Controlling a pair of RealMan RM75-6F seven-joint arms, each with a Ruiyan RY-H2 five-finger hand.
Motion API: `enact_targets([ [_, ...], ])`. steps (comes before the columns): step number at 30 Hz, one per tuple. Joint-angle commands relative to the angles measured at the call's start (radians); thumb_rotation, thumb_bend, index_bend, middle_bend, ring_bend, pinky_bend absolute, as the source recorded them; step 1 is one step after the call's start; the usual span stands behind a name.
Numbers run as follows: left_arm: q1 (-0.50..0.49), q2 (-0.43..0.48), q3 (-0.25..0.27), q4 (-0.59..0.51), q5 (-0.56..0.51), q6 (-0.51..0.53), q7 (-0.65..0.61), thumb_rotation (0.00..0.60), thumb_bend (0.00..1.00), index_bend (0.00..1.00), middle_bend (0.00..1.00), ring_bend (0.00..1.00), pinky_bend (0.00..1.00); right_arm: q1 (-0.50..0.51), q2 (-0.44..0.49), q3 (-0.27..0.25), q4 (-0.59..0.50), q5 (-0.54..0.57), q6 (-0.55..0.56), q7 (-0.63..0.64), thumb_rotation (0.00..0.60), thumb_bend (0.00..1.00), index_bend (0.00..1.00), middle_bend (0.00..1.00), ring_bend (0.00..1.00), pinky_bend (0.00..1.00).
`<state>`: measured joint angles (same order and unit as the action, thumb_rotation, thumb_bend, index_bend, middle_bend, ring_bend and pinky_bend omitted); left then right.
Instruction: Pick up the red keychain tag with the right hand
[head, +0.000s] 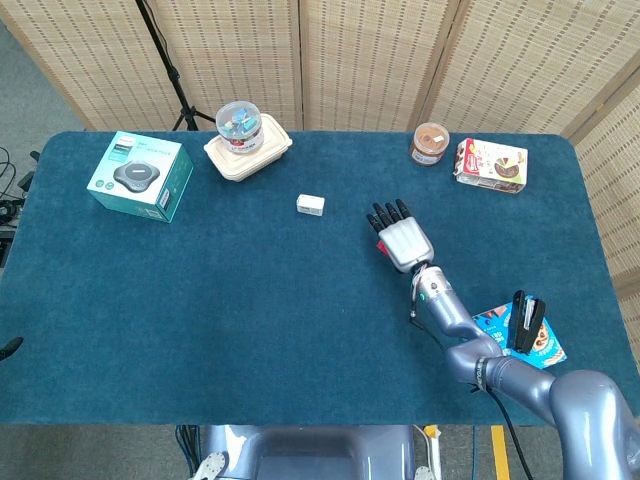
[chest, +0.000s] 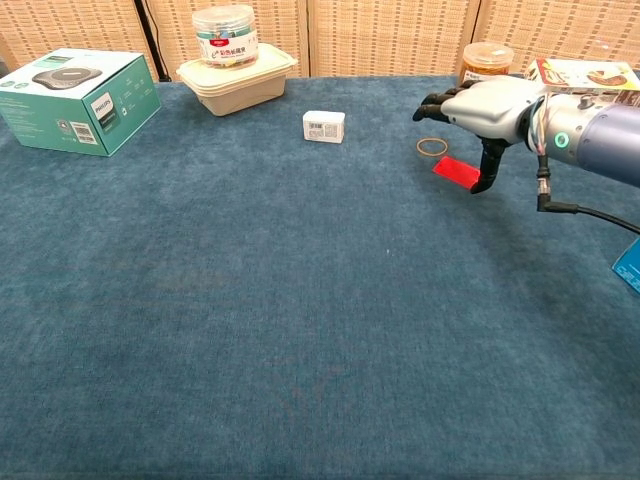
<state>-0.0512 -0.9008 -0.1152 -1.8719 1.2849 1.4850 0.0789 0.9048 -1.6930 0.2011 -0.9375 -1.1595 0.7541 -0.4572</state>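
- Far left on the blue surface (head: 200, 300) there's a teal box (head: 140, 176) with some round gadget pictured on it.
- Next over, a beige lidded tub (head: 250, 152) with a clear jar (head: 238, 121) of colourful bits sitting on top.
- Around the middle, a little white box (head: 310, 205) on its own.
- Then the red tag (chest: 456, 171), flat on the surface with its thin ring (chest: 432, 147) just to its left. From above it's mostly hidden under the hand.
- The right hand (chest: 480, 108) hangs right over the tag, fingers spread and pointing forward, thumb hanging down at the tag's right end. Can't tell if it actually touches. Not holding anything.
- Back right: a brown-lidded jar (head: 430, 143) and a snack box (head: 491, 165).
- Near right edge, a blue packet (head: 530, 335) with a black clip on it.
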Motion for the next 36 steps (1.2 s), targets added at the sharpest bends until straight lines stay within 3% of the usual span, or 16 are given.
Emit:
enact_targets([
  [1, -0.002, -0.001, 0.0, 0.0, -0.002, -0.002, 0.003, 0.6, 0.0, 0.0, 0.0, 0.0, 0.0, -0.005, 0.011, -0.01, -0.006, -0.013, 0.005, 0.007, 0.6, 0.0, 0.0, 0.0, 0.0, 0.0],
  [19, -0.006, -0.007, 0.004, -0.008, -0.001, -0.001, 0.025, 0.6, 0.0, 0.0, 0.0, 0.0, 0.0, -0.006, -0.018, -0.034, 0.07, -0.059, 0.018, 0.068, 0.6, 0.0, 0.0, 0.0, 0.0, 0.0],
  [36, -0.014, -0.003, 0.001, -0.002, -0.013, -0.016, 0.012, 0.6, 0.0, 0.0, 0.0, 0.0, 0.0, 0.022, -0.116, 0.005, 0.225, -0.066, 0.04, 0.136, 0.6, 0.0, 0.0, 0.0, 0.0, 0.0],
])
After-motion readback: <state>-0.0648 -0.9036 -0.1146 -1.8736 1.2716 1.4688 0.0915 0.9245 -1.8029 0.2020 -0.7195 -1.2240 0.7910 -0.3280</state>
